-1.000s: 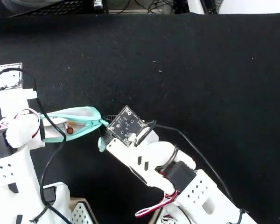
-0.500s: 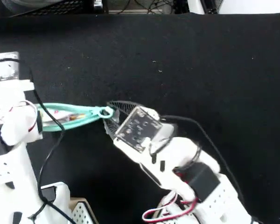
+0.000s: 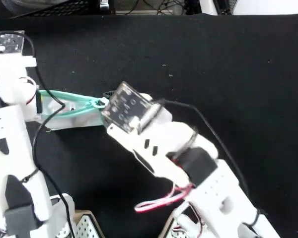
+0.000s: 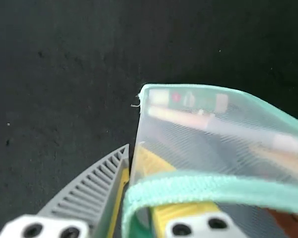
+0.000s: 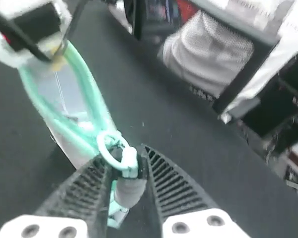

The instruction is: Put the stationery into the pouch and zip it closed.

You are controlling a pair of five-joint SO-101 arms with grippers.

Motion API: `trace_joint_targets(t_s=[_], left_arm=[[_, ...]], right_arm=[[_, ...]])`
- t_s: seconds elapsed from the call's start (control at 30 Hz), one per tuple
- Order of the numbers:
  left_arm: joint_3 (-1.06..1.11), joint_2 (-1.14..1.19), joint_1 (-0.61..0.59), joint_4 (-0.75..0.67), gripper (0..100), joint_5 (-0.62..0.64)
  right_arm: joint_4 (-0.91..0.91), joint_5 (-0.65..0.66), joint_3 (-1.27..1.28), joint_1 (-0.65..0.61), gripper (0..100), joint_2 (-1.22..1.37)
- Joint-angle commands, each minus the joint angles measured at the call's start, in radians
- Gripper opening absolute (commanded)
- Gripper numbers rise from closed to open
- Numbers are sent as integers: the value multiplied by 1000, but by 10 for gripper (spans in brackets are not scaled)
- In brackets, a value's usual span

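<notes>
A translucent mesh pouch (image 3: 64, 110) with a teal zipper edge hangs between the two arms at the left of the black table. In the left wrist view the pouch (image 4: 213, 144) holds pens and other stationery, and my left gripper (image 4: 134, 173) is shut on its end. In the high view the left gripper (image 3: 39, 105) is at the pouch's left end. My right gripper (image 5: 124, 161) is shut on the teal zipper pull (image 5: 120, 153), with the pouch (image 5: 64, 99) stretching away from it. From above, the right gripper (image 3: 105, 100) meets the pouch's right tip.
The black table (image 3: 228, 74) spreads wide to the right and far side of the arms. Cables trail from both arms. A perforated beige part (image 3: 84, 225) lies at the near edge.
Both arms have carried the pouch toward the far side and a little left. The teal zipper opening, a wide loop a second ago, is now narrow.
</notes>
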Motion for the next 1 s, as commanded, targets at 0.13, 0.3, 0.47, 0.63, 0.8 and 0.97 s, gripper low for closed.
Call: trace_joint_targets(t_s=[0.13, 0.3, 0.47, 0.63, 0.8, 0.97], left_arm=[[-191, 89, -5, 5, 97, 75], [-361, 89, -5, 5, 245, 196], [-427, 87, -5, 5, 220, 198], [-479, -9, -5, 3, 220, 198], [-460, -233, -8, 5, 220, 189], [-151, -482, -27, 3, 220, 60]], right_arm=[[-124, 6, -88, 26, 12, 99], [-126, 15, -99, 26, 12, 101], [-186, 86, -99, 26, 12, 102], [-227, 86, -101, 23, 12, 102], [-203, 68, -94, 20, 12, 101], [-203, 66, -110, 20, 12, 94]])
